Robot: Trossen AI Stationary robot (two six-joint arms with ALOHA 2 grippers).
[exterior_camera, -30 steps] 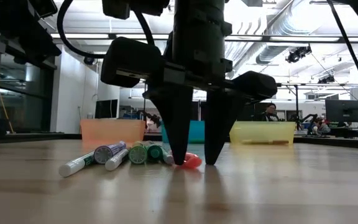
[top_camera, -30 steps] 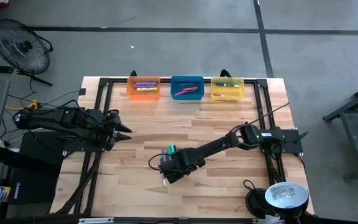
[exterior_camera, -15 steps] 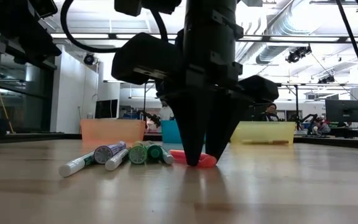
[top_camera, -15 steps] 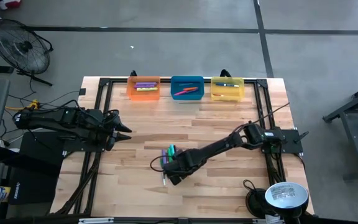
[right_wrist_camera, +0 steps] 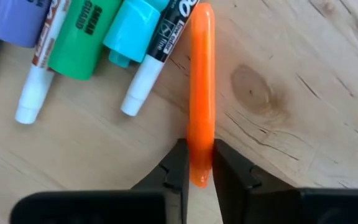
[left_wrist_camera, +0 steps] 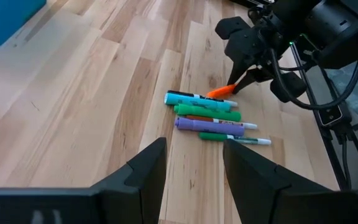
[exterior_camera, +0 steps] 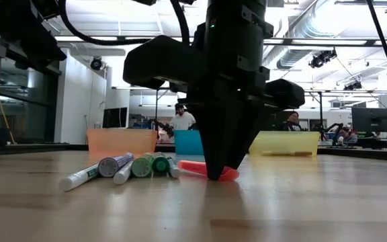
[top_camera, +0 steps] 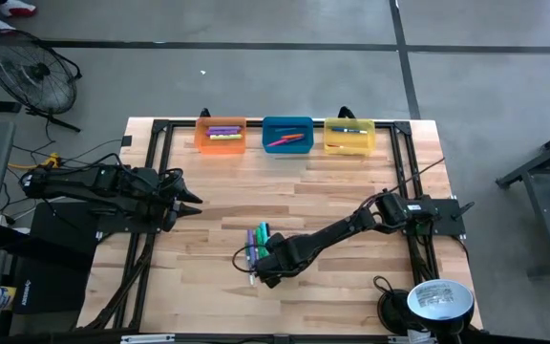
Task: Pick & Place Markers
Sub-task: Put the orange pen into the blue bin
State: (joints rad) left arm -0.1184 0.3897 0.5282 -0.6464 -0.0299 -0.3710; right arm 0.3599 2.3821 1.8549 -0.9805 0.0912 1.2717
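An orange marker (right_wrist_camera: 202,81) lies on the wooden table next to a loose row of green, teal and purple markers (top_camera: 256,241), (left_wrist_camera: 210,118). My right gripper (right_wrist_camera: 197,163) stands over it near the table's middle front, pointing down and shut on it; the low view shows the fingers (exterior_camera: 217,168) meeting on the orange marker (exterior_camera: 203,169). My left gripper (top_camera: 194,201) waits open at the table's left, its fingers (left_wrist_camera: 148,168) aimed toward the markers. Other markers lie in the three bins at the far edge. My right gripper pinches the orange marker close to one end (right_wrist_camera: 201,155) between its two fingers. The fingers come from above, pointing down, and lie across the marker. The marker lies flat on the table, with most of its length sticking out past the fingers toward the other markers.
An orange bin (top_camera: 222,135), a blue bin (top_camera: 287,135) and a yellow bin (top_camera: 349,136) stand in a row at the far edge. A black frame rail (top_camera: 404,172) runs along the table's sides. A round lamp head (top_camera: 437,300) sits at the near right corner. Bare wood lies around the markers.
My right gripper has sunk a little and drifted toward the near edge while its fingers closed in from either side until they met on the orange marker. The marker has swung round on the table and now shows more of its length in the low view.
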